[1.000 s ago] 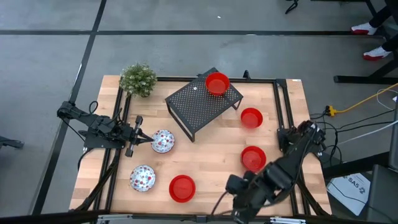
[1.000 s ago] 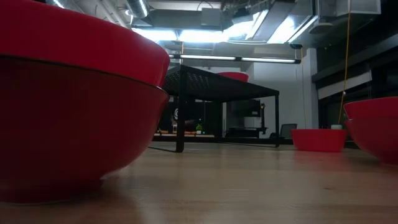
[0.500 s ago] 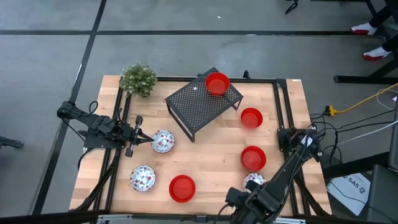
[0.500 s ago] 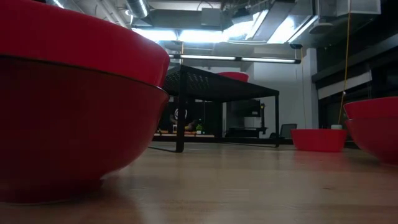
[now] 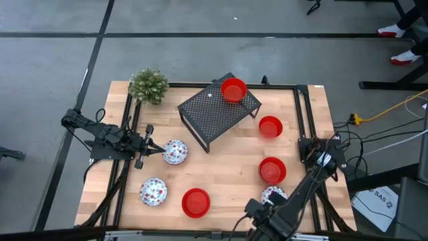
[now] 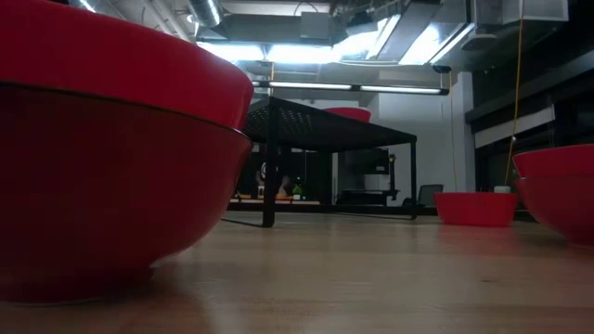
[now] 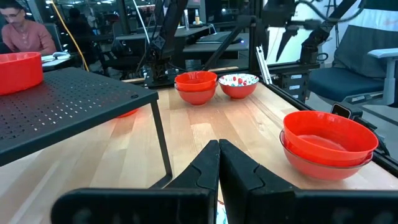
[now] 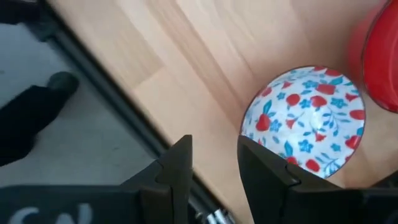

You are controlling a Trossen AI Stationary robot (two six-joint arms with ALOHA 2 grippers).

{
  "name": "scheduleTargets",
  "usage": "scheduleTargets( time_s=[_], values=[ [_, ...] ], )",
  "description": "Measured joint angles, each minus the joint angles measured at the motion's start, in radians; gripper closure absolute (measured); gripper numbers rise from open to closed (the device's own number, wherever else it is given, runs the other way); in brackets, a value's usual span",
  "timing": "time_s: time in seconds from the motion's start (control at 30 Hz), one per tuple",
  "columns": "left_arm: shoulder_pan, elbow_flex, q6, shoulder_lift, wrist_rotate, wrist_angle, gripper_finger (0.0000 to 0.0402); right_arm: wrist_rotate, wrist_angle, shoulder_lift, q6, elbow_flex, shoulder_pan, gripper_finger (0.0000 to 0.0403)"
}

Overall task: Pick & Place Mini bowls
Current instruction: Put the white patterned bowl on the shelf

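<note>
Several mini bowls are in the high view. One red bowl (image 5: 233,89) sits on the black mesh rack (image 5: 215,114). Three more red ones (image 5: 270,126) (image 5: 272,170) (image 5: 195,202) and three speckled ones (image 5: 175,152) (image 5: 153,192) (image 5: 273,195) stand on the table. My left gripper (image 5: 159,150) is shut (image 7: 217,155), with its tips well above the left rim of a speckled bowl. My right gripper (image 5: 266,213) is open (image 8: 214,158) and hangs over the table's near edge, beside the near-right speckled bowl (image 8: 305,118). My left gripper points level from the table's left, above the speckled bowl's left rim (image 5: 166,152). Its shut fingertips do not touch that rim.
A small green plant (image 5: 148,85) stands at the far left corner. Black frame rails (image 5: 302,120) run along the table's sides. The low view shows a large red bowl (image 6: 102,158) close up, with the rack (image 6: 325,130) behind it. Bare wood lies between the rack and the near bowls.
My right arm has come down at the table's near edge. The speckled bowl at the near right, which the arm covered a second ago, now shows standing on the table beside the red bowl. The left arm has kept still.
</note>
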Motion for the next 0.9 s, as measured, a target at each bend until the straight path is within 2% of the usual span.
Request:
scheduleTargets(
  time_s=[0.5,0.73,0.9],
  values=[
    [0.000,0.000,0.000,0.000,0.000,0.000,0.0398,0.050,-0.055,0.108,-0.038,-0.001,-0.003,0.0274],
    [0.000,0.000,0.000,0.000,0.000,0.000,0.0398,0.021,-0.047,0.112,-0.002,-0.106,-0.003,0.0274],
    [0.000,0.000,0.000,0.000,0.000,0.000,0.0398,-0.020,0.022,0.112,0.001,-0.187,-0.003,0.0274]
  ],
)
